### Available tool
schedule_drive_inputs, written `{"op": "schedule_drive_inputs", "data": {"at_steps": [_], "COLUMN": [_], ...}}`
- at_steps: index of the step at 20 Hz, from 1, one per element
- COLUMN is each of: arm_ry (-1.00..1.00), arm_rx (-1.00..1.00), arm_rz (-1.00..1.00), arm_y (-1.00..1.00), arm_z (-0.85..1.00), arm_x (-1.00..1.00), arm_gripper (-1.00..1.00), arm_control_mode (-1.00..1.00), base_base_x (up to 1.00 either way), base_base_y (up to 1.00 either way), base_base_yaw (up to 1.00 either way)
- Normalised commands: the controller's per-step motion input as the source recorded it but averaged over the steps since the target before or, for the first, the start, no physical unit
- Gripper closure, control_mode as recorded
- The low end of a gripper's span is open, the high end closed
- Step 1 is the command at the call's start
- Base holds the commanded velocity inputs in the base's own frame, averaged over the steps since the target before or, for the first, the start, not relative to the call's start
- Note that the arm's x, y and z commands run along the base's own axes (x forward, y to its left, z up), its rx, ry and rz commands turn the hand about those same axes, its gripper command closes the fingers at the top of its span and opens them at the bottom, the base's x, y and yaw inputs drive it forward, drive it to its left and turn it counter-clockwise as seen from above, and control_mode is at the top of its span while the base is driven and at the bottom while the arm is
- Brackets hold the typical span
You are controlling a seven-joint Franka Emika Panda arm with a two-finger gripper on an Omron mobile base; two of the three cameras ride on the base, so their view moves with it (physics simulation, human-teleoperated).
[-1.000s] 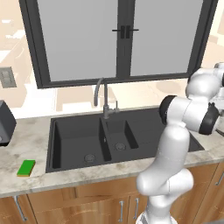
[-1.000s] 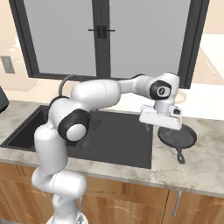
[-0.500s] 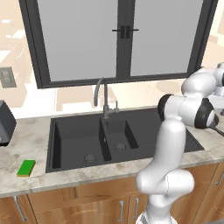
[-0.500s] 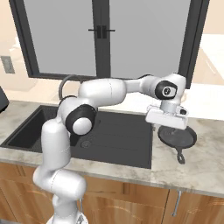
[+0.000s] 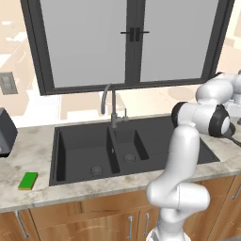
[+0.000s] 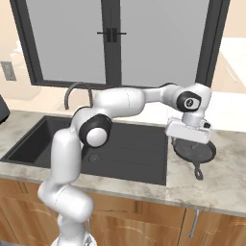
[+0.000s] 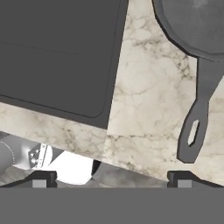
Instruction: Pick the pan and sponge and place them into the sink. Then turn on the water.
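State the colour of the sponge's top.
Bright green; the sponge shows best in the left base view.

You face a dark-framed window (image 5: 132,42) with grey panes above a marble counter (image 5: 42,195). Wooden cabinets (image 5: 84,221) with metal handles run below it. A wall outlet (image 5: 6,84) sits left of the window, and a dark appliance (image 5: 5,132) stands at the counter's left end.
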Motion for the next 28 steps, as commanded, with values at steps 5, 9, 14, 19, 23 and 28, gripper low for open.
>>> {"op": "schedule_drive_inputs", "data": {"at_steps": [5,9,14,19,23,28], "arm_ry": [-0.03,-0.09,-0.09,-0.09,-0.07,-0.04], "arm_rx": [0.00,0.00,0.00,0.00,0.00,-0.01], "arm_rz": [0.07,0.07,0.07,0.06,0.03,0.00], "arm_y": [-0.10,-0.12,-0.14,-0.11,-0.05,-0.12], "arm_z": [-0.18,-0.21,-0.21,-0.20,-0.23,-0.17], "arm_x": [0.06,0.01,0.00,0.00,0.02,0.07], "arm_gripper": [-1.00,-1.00,-1.00,-1.00,-1.00,-1.00], "arm_control_mode": [-1.00,-1.00,-1.00,-1.00,-1.00,-1.00], "base_base_x": [0.00,0.00,0.00,0.00,0.00,0.00], "base_base_y": [0.00,0.00,0.00,0.00,0.00,0.00], "base_base_yaw": [0.00,0.00,0.00,0.00,0.00,0.00]}}
